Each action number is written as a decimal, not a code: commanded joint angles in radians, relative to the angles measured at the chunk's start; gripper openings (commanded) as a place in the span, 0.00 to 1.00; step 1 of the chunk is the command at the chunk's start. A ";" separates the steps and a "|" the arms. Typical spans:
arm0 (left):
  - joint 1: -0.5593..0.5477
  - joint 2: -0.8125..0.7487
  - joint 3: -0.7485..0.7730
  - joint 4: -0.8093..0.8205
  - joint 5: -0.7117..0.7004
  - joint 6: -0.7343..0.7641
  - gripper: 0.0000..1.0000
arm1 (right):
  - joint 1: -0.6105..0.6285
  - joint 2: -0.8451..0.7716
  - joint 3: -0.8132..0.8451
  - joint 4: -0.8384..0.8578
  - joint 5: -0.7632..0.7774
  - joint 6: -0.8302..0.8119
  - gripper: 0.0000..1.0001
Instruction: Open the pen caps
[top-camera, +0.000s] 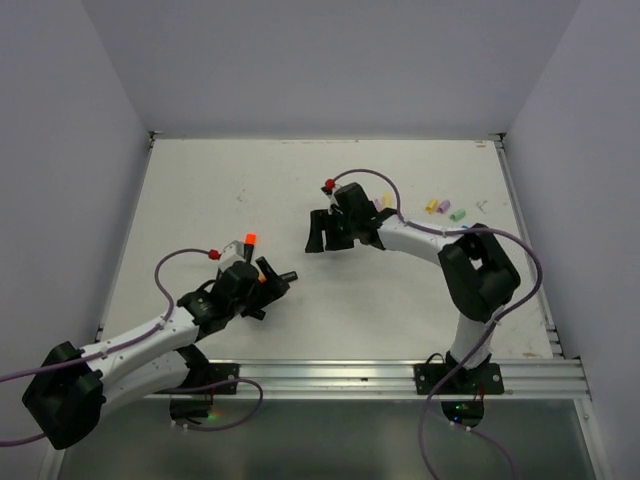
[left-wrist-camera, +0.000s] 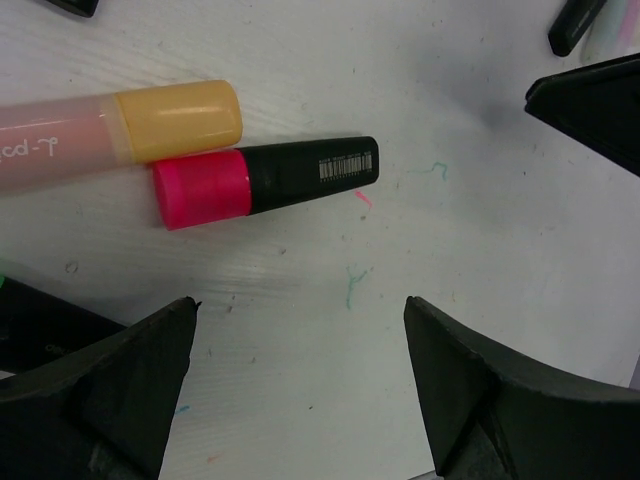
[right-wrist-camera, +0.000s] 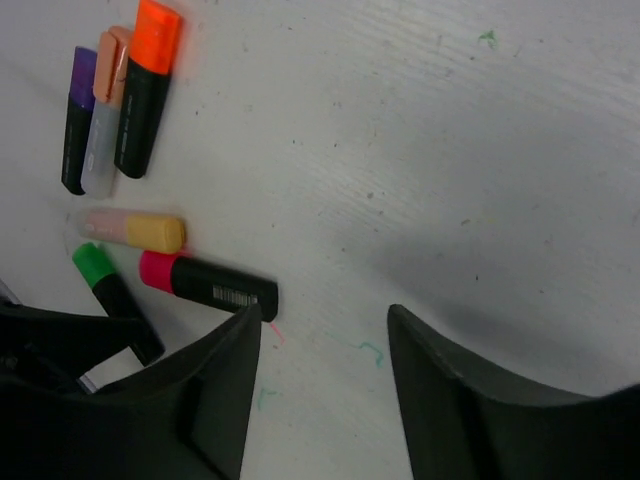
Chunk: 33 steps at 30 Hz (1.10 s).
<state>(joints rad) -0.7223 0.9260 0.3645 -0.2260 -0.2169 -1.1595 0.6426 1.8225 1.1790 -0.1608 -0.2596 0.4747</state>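
- Lying on the near left of the table (left-wrist-camera: 480, 230), the black pen (left-wrist-camera: 310, 173) wears its pink cap (left-wrist-camera: 200, 192), close to the left fingers (left-wrist-camera: 120, 390).
- The left fingers are open, holding nothing.
- The right fingers (right-wrist-camera: 200, 400) are open too, holding nothing.

The left arm (top-camera: 140, 345) is pointing from its base toward two o'clock, and the left gripper (top-camera: 272, 280) is hanging low, jaws standing wide apart around nothing. The right arm (top-camera: 420, 238) is bending at the elbow and pointing toward nine o'clock. The right gripper (top-camera: 325, 232) is facing down, jaws parted and empty.
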 joint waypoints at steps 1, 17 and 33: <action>-0.005 0.013 -0.025 0.043 -0.055 -0.061 0.86 | 0.009 0.053 0.039 0.136 -0.102 0.106 0.55; -0.005 0.158 -0.024 0.136 -0.176 -0.101 0.58 | 0.097 0.242 0.062 0.236 -0.155 0.174 0.13; -0.003 0.471 0.154 0.247 -0.194 -0.008 0.55 | 0.123 0.084 -0.283 0.399 -0.221 0.209 0.08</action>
<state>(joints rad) -0.7227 1.3434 0.4965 -0.0200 -0.3859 -1.1995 0.7513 1.9369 0.9520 0.2443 -0.4725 0.6827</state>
